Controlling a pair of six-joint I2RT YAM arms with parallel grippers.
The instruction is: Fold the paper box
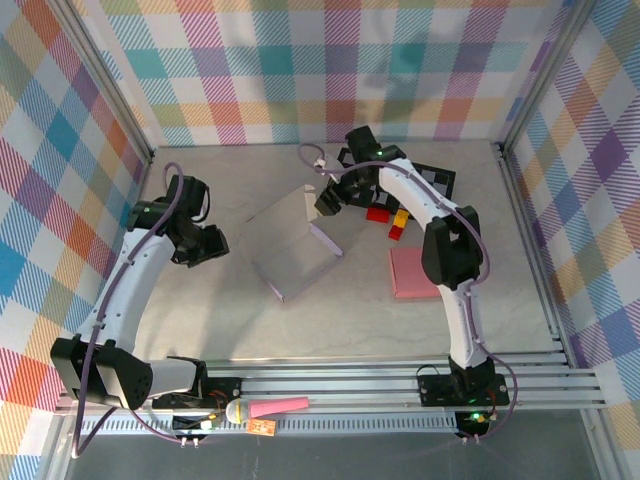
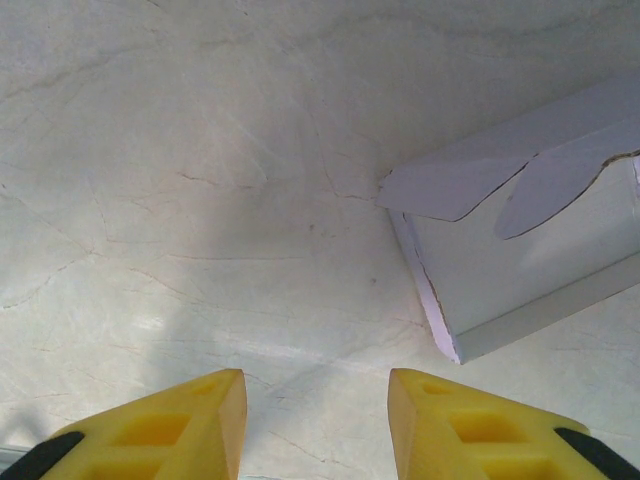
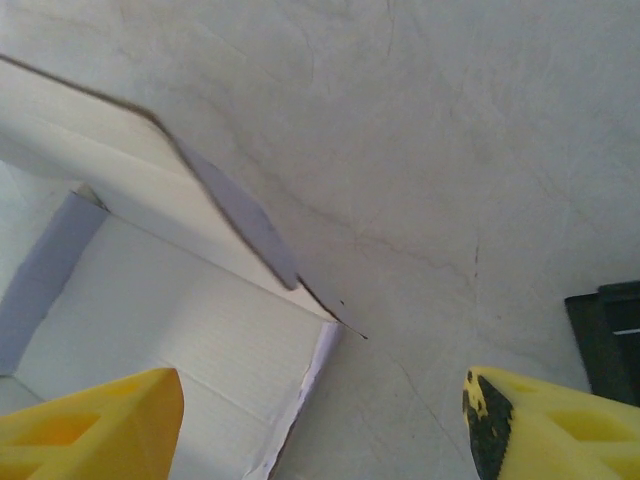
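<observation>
1. Near edge, on the rail in front of the arm bases: a pink stick (image 1: 280, 406) lying flat.
2. Left hand (image 1: 215, 243) sits left of the table's centre, fingers spread over bare table (image 2: 200, 200). The paper box is just beside it, apart from it.
3. Paper box (image 1: 297, 243) lies at the table's centre, open and half-formed, one flap raised on its far side. The left wrist view shows a corner with two loose flaps (image 2: 520, 250).
4. Pink pad (image 1: 417, 272) lies flat, right of the box, well apart.
5. Right hand (image 1: 327, 203) is at the box's far right corner, spread wide. One finger (image 3: 90, 425) is over the box's inside (image 3: 150, 300), the other over table. Contact cannot be told.
6. Farther right: red block (image 1: 378, 212), yellow block (image 1: 398, 222), then a black board (image 1: 440, 183).
</observation>
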